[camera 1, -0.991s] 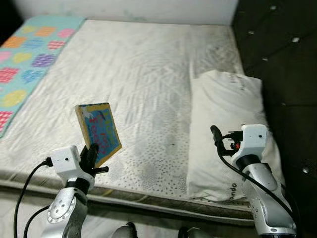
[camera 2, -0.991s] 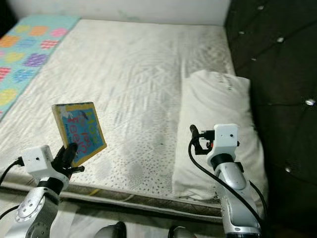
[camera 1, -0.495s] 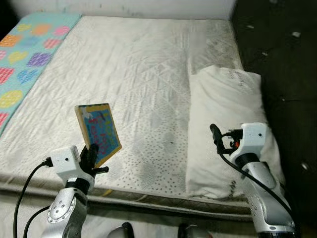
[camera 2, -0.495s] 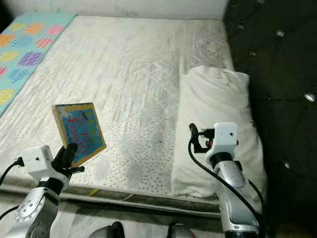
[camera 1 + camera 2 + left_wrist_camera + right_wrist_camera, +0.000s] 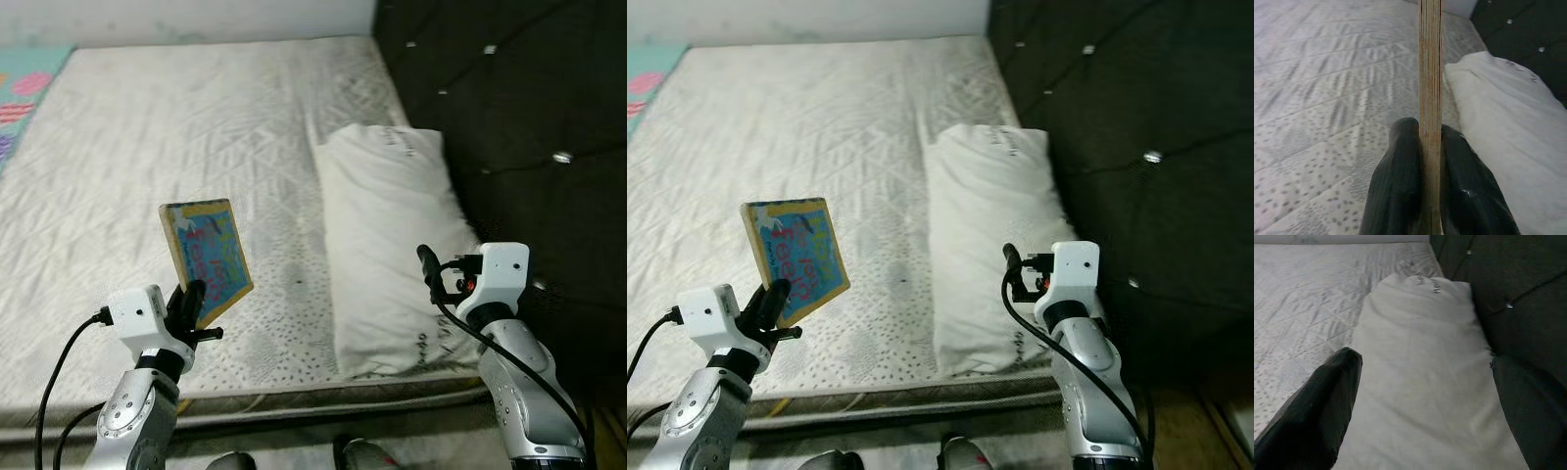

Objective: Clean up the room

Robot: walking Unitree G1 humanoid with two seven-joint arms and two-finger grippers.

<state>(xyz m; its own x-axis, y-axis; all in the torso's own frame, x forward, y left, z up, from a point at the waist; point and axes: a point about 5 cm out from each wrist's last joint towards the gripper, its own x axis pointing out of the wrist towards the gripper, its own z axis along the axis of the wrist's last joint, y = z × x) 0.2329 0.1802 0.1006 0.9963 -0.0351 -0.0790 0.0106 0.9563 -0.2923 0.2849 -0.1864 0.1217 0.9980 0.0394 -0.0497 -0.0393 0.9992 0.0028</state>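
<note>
My left gripper [image 5: 191, 302] is shut on a colourful picture book [image 5: 206, 257] with a yellow edge and a blue cover. It holds the book upright above the near edge of the bare mattress [image 5: 147, 147]. In the left wrist view the book's edge [image 5: 1430, 98] stands between the two black fingers [image 5: 1396, 191]. My right gripper [image 5: 427, 266] hovers open over the near end of a white pillow [image 5: 387, 235]. Its spread fingers [image 5: 1317, 411] frame the pillow [image 5: 1420, 377] in the right wrist view.
A dark tufted headboard [image 5: 509, 108] runs along the right of the bed. A patterned blanket [image 5: 24, 83] lies at the far left. A white wall [image 5: 196, 20] stands behind the mattress. My feet [image 5: 358, 455] show on the floor by the bed's edge.
The whole view has swung to the right, so the headboard takes up more of it and the blanket has slid off left. Both grippers hold as before, the book still gripped.
</note>
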